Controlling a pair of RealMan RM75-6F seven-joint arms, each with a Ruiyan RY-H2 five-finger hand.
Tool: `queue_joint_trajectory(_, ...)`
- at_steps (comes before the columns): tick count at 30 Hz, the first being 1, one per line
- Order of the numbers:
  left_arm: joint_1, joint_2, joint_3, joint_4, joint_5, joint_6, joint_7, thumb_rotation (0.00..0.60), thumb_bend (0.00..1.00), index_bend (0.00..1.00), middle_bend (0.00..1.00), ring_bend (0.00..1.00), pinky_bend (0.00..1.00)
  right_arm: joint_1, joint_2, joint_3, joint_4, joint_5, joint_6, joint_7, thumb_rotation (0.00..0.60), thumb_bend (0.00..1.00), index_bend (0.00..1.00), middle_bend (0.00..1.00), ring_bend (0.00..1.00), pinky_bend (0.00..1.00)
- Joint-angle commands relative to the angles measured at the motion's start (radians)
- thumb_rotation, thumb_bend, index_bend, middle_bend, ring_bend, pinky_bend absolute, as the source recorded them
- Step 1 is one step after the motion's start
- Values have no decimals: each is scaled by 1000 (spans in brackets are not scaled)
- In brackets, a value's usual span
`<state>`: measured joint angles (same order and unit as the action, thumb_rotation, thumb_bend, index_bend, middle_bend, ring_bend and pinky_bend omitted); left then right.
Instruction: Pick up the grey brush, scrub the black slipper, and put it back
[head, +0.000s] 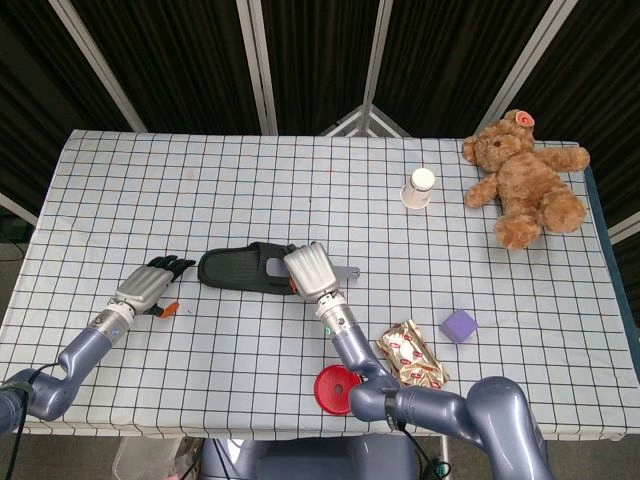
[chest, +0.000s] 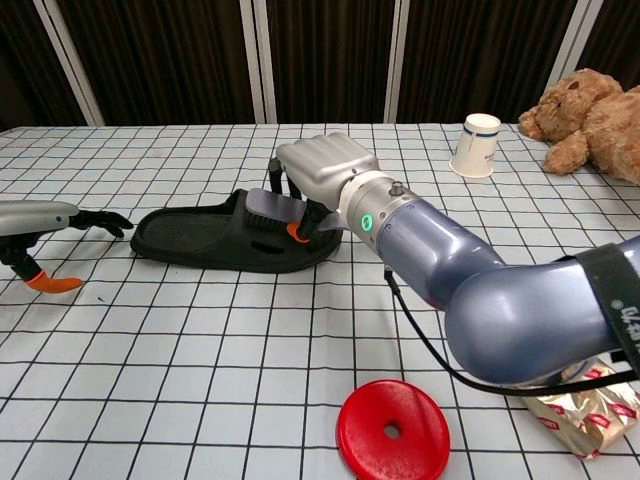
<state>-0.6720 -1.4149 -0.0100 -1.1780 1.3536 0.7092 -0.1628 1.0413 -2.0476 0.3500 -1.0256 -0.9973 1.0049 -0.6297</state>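
Note:
The black slipper (head: 235, 268) lies flat near the table's middle, also shown in the chest view as slipper (chest: 215, 238). My right hand (head: 309, 270) grips the grey brush (chest: 268, 206), whose bristles press on the slipper's strap end. The brush handle (head: 349, 270) sticks out to the right of that hand. In the chest view the right hand (chest: 325, 168) covers the brush's rear part. My left hand (head: 150, 285) rests open on the cloth, fingertips just off the slipper's other end; the chest view catches this left hand (chest: 45, 222) at its left edge.
A paper cup (head: 420, 188) and a teddy bear (head: 525, 180) stand at the back right. A red disc (head: 337, 389), a foil packet (head: 412, 356) and a purple cube (head: 459, 325) lie near the front right edge.

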Motion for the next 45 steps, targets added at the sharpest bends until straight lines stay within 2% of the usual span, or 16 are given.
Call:
queue_joint_trajectory(1,1,1,0,-2,-1,2,0,600,544,0,87,36,79,-6,8,-3,6,4,-9,0,600,501,786,669,614,580)
queue_joint_trajectory(14,9,27,-7,-47,1,31,9,600,541,0,64,36,79,-35,63,-3,-28,-13,22,-10,600,501,789,670,618,580)
queue_joint_trajectory(17,17,34,-10,-64,12,60,6,600,481,0,22,32,79,-45,83,-4,-56,-18,38,-18,600,501,789,670,618,580)
queue_joint_trajectory(20,34,44,-17,-89,44,128,-18,600,372,0,1,28,79,-59,112,-13,-91,-25,58,-43,600,501,789,670,618,580)
queue_joint_trajectory(22,48,54,-21,-105,73,185,-41,600,312,0,0,28,79,-71,135,-24,-118,-28,71,-68,600,501,789,670,618,580)
queue_joint_trajectory(26,86,105,-27,-159,136,317,-85,600,263,0,0,27,79,-114,192,-48,-193,-34,106,-93,600,501,789,670,617,580)
queue_joint_trajectory(31,148,188,-26,-232,162,447,-70,600,176,0,0,3,78,-171,267,-75,-263,-31,131,-92,600,501,789,670,617,580)
queue_joint_trajectory(35,192,233,-22,-280,148,500,-42,600,166,0,0,0,78,-214,314,-106,-289,-21,137,-89,600,501,789,670,618,572)
queue_joint_trajectory(38,215,240,-18,-290,153,532,-32,600,166,0,0,0,78,-247,338,-148,-276,-15,126,-94,600,501,789,670,618,569)
queue_joint_trajectory(45,225,230,-5,-279,155,518,-23,600,166,0,0,0,78,-288,342,-191,-211,-9,95,-58,600,501,789,670,617,569)
